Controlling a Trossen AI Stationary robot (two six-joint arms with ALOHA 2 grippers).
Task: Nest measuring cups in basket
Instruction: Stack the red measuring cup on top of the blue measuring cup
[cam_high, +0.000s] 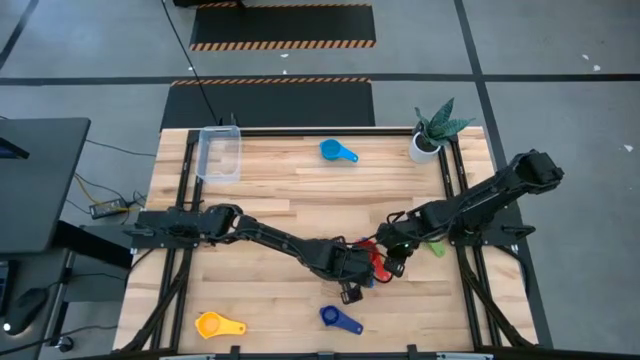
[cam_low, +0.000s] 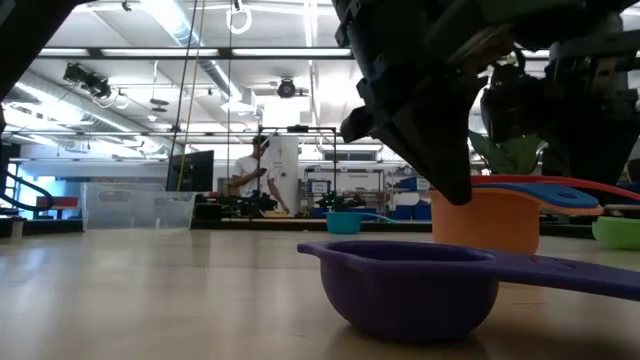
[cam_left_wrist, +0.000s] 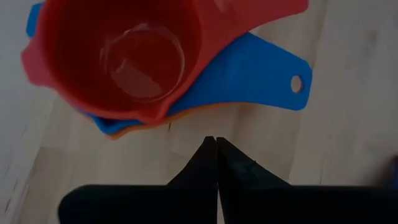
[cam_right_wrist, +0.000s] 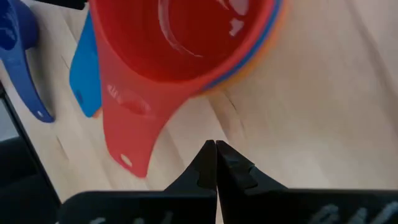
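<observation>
Table (cam_high: 280, 200), wooden. Basket (cam_high: 220, 153), clear, far-left corner. Left gripper (cam_left_wrist: 216, 144) and right gripper (cam_right_wrist: 215, 147), both pinched shut on nothing, meet at near-centre over the nested stack: red cup (cam_left_wrist: 124, 56) inside blue cup (cam_left_wrist: 261, 74) inside orange. Loose cups: yellow (cam_high: 218, 325) near-left, dark blue (cam_high: 338, 318) near-centre, light blue (cam_high: 336, 151) far-centre.

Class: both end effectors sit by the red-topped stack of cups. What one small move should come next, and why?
Probably open the right end effector to take the red cup's handle. Both it and the left end effector are shut on nothing beside the nested stack, while the clear basket stands far off, apparently empty.
</observation>
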